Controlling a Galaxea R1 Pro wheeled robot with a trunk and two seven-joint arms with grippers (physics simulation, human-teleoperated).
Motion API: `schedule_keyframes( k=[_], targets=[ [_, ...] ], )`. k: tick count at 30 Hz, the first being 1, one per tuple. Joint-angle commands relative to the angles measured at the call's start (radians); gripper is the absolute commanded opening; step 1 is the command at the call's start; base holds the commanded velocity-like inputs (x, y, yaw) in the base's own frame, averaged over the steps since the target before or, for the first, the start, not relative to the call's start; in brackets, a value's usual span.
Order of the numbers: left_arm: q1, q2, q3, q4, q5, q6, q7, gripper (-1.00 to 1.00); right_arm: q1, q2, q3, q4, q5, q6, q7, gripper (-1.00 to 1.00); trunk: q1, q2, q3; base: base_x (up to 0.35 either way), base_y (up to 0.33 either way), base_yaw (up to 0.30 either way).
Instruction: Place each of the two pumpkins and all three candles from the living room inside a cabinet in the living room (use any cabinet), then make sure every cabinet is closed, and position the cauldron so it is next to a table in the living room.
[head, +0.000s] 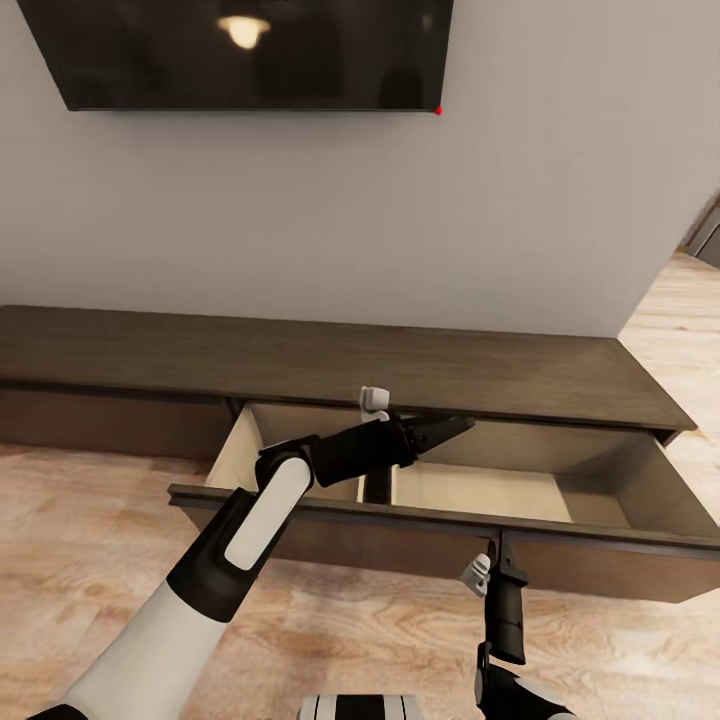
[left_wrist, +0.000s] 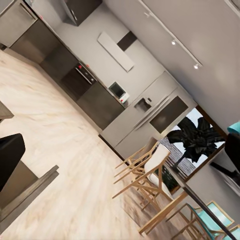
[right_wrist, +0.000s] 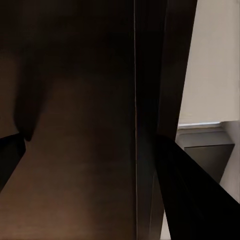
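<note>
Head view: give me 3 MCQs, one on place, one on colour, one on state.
1. The left end effector is:
A. over the open drawer
B. on the floor
C. touching the TV

2. The drawer's inside is:
A. black
B. pale beige
C. orange

3. The cabinet drawer is:
A. shut
B. removed
C. pulled out

Key: 1 A, the arm reaches across the drawer front with its tip above the inside. 2 B, the walls and floor show light tan. 3 C, the front stands forward of the cabinet body, and the right end effector is at that front.

One cabinet (head: 330, 362), one television (head: 240, 52), at least four chairs (left_wrist: 145, 175).
</note>
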Motion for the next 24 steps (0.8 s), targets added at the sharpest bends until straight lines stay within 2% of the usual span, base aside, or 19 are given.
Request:
schedule_keyframes(
  k=[1, 12, 13, 24],
  targets=[
    [0.006, -0.002, 0.000, 0.000, -0.001, 0.000, 0.001, 1.00, -0.005, -0.003, -0.002, -0.002, -0.001, -0.002, 0.000, -1.00, 0.000, 0.000, 0.000, 0.000, 0.000, 0.000],
    [0.021, -0.003, 0.000, -0.001, -0.003, 0.000, 0.002, 1.00, -0.013, -0.001, 0.000, 0.009, -0.001, -0.003, -0.004, -1.00, 0.000, 0.000, 0.000, 0.000, 0.000, 0.000],
    [0.021, -0.003, 0.000, -0.001, -0.003, 0.000, 0.002, 1.00, -0.013, 0.000, -0.002, 0.007, -0.001, -0.003, -0.001, 1.00, 0.000, 0.000, 0.000, 0.000, 0.000, 0.000],
    [0.022, -0.003, 0.000, -0.001, -0.003, 0.000, 0.001, 1.00, -0.013, 0.001, -0.004, -0.002, -0.001, -0.005, -0.023, 1.00, 0.000, 0.000, 0.000, -0.001, 0.000, 0.000]
  ],
)
